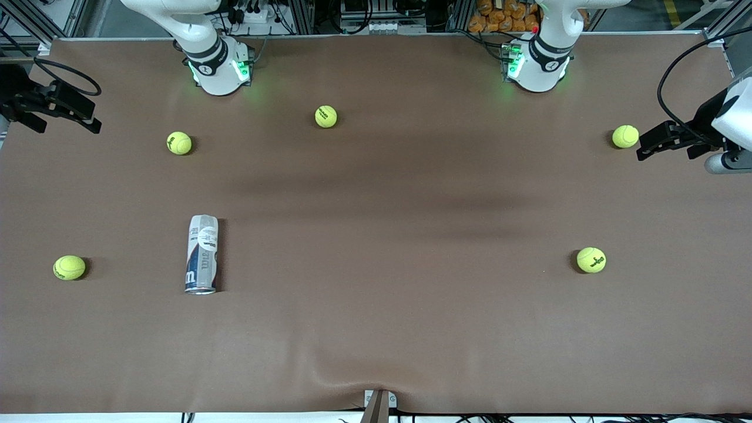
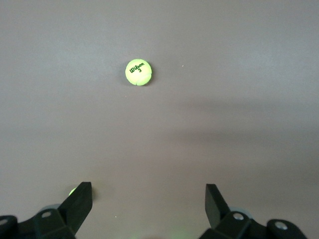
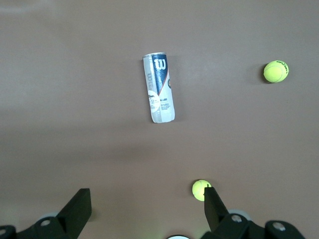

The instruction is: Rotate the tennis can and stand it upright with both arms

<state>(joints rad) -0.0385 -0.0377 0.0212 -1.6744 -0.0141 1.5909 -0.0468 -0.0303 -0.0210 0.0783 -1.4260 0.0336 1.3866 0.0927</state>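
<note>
Toward the right arm's end of the desk [image 1: 376, 329], the right end effector [image 1: 59, 108] is hanging over the edge with its fingers spread wide and nothing between them. It is sitting well apart from the tennis can [image 1: 202, 254], which is lying flat on its side with its metal rim pointing at the front camera and its closed end toward the arm bases. In the right wrist view the tennis can [image 3: 159, 87] is showing its "W" label, with nothing touching it.

Tennis balls are lying scattered about: one [image 1: 69, 267] beside the can toward the desk's edge, one [image 1: 179, 143] farther from the front camera than the can, one [image 1: 326, 116] near the middle, one [image 1: 591, 259] and one [image 1: 625, 136] toward the left arm's end. None is crowding the can.

To my eye nothing has started yet. The right arm is looking like the one to reach, since the can is lying on its side of the desk. It would do well to come down across the can's width near the middle, so the can is not rolling away as the fingers close.

Over at the left arm's end, the left end effector [image 1: 664, 141] is waiting high above the desk, fingers wide apart and empty. It will likely be needed once the can is turned within its reach.
</note>
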